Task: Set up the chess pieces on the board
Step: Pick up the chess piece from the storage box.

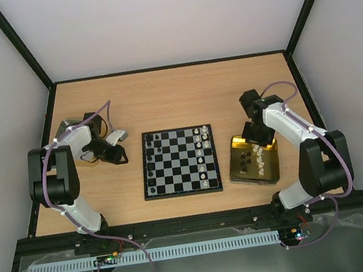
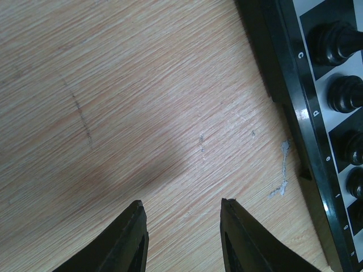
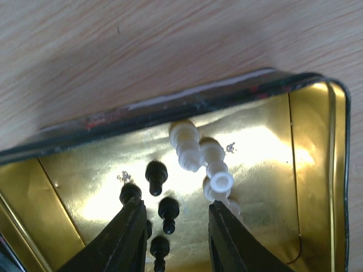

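Wooden table point(image 3: 113, 51) carries the gold tin point(image 3: 283, 170), and your right gripper point(image 3: 177, 207) hangs open over it with black chess pieces point(image 3: 156, 173) crowded between and just ahead of its fingers, so closing now may pinch two or flick one away.

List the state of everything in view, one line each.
board, lying flat, partly set up
tin, open, loose pieces inside
black pieces, some loose in the tin, some placed
white pieces, some heaped together in the tin
left gripper, open, empty, beside the board
right gripper, open, over the tin
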Controlling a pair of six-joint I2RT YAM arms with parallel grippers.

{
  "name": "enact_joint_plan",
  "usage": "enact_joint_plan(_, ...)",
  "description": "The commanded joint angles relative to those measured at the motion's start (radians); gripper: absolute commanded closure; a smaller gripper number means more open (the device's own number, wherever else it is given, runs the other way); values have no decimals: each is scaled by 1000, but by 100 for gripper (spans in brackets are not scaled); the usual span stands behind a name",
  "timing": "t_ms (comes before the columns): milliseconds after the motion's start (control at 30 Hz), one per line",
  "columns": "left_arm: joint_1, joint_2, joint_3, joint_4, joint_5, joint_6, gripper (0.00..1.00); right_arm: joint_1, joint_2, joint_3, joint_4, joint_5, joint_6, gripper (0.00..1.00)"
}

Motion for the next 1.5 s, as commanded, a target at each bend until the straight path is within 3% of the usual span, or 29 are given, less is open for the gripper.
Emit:
enact_joint_plan(0, 0, -11, -10, -14, 24, 14, 63, -45, 29, 40, 26, 19, -44, 71)
enact_joint_plan(1467, 0, -28, -30, -6, 13, 16, 63, -80, 67, -69, 124, -18, -82, 78)
